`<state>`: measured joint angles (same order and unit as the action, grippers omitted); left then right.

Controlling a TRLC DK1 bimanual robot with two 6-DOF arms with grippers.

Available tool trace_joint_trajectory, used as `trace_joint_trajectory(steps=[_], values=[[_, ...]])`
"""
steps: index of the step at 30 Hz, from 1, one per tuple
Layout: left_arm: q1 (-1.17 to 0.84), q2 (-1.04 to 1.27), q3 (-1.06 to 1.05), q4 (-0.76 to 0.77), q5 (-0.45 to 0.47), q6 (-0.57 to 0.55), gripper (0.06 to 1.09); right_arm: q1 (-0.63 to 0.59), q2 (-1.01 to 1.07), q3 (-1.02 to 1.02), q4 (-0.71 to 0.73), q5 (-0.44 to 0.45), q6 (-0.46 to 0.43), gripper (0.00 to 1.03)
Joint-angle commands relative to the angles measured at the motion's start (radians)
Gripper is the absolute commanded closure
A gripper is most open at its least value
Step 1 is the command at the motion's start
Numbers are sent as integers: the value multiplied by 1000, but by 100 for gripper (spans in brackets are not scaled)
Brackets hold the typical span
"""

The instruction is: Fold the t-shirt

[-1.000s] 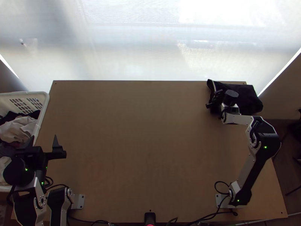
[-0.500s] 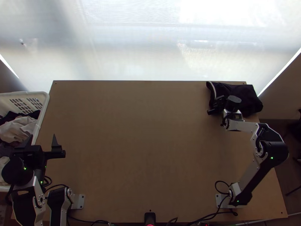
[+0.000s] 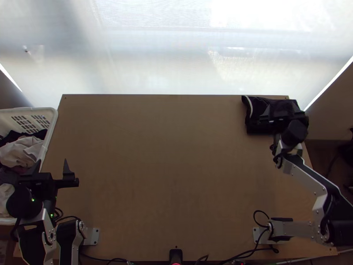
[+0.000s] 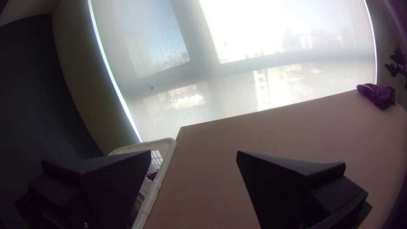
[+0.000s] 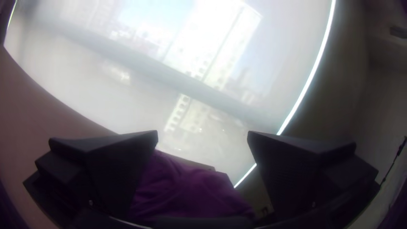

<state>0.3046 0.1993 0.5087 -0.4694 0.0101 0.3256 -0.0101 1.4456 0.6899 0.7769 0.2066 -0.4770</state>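
A dark, bundled fabric t-shirt (image 3: 259,127) lies on the light wooden tabletop (image 3: 172,176), beneath the right gripper's (image 3: 283,109) parted black fingers (image 5: 114,165). The left gripper's (image 3: 52,162) fingers stand open too.

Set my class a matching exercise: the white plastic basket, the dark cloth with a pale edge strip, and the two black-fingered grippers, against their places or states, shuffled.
1. white plastic basket
2. dark cloth with a pale edge strip
3. black-fingered left gripper
4. black-fingered right gripper

A. open, over the cloth
B. beyond the table's left edge
C. open, near the basket
D. at the table's far right corner

Pairs: 1-B, 2-D, 3-C, 4-A
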Motion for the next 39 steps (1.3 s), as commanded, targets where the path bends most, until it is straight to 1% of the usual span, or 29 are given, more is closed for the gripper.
trace_joint_trajectory(steps=[1,5,8,11,12,14,15,18,20,21,22,23,24,32,34,35,39], values=[[-10,-100,-81,-2,2,0,11,7,-143,-213,213,139,6,4],[-13,-136,-88,-6,11,1,11,7,-169,-282,220,139,28,5],[-64,-138,-114,23,18,18,11,18,-174,-311,220,137,32,5],[-179,-133,-164,106,16,30,11,53,-149,-339,220,137,32,5],[-211,-127,-185,140,16,52,11,70,-139,-349,220,137,32,5],[-245,-118,-234,213,16,95,11,111,-116,-374,219,139,29,5],[-248,-115,-249,236,18,99,11,130,-113,-388,220,139,28,5],[-265,-126,-289,250,18,102,11,193,-131,-421,219,139,-12,5],[-279,-163,-322,253,18,101,11,242,-131,-441,219,139,-68,5],[-286,-184,-334,253,18,98,11,251,-140,-452,219,143,-75,5],[-289,-199,-343,252,18,95,11,249,-159,-458,219,154,-74,5],[-289,-199,-352,252,18,95,11,248,-182,-463,219,177,-52,5],[-289,-199,-358,253,18,95,11,243,-205,-472,219,180,-43,5],[-294,-184,-375,278,19,87,11,246,-356,-552,214,182,-55,5],[-298,-199,-401,279,18,92,11,243,-444,-586,211,182,-54,5],[-302,-199,-411,279,19,90,11,239,-499,-592,188,183,-45,5],[-321,-199,-423,278,18,89,11,197,-699,-593,24,191,-25,5]])
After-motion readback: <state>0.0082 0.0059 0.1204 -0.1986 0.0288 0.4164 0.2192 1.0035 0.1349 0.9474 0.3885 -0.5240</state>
